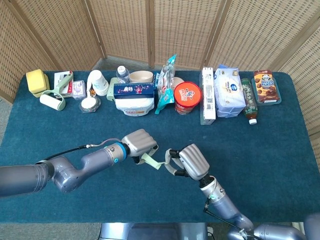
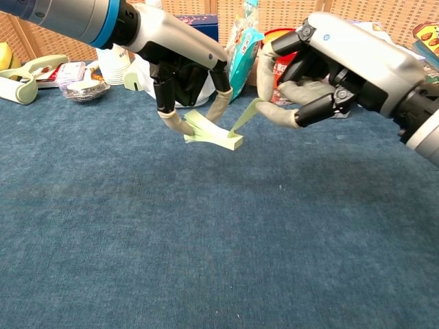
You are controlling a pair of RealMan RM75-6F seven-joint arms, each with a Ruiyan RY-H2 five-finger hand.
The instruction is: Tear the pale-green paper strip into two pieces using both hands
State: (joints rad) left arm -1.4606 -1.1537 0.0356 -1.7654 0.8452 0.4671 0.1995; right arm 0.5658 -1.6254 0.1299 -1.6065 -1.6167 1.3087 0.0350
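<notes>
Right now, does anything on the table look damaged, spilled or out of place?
Only the pale-green paper strip: it hangs bent above the blue cloth, pulled between the left hand and right hand. It has not torn in two yet.

Woven rattan folding screen behind a tabletop draped in dark teal carpet-like cloth, evenly lit, with pale floor at the left edge.

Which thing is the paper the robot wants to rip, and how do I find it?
Look at the blue table, near its front edge, where the left hand and the right hand almost meet. The pale-green paper strip stretches between them, held by both hands above the cloth. It is the only thin, bendy green thing held up there; the boxes and bottles sit far back.
</notes>
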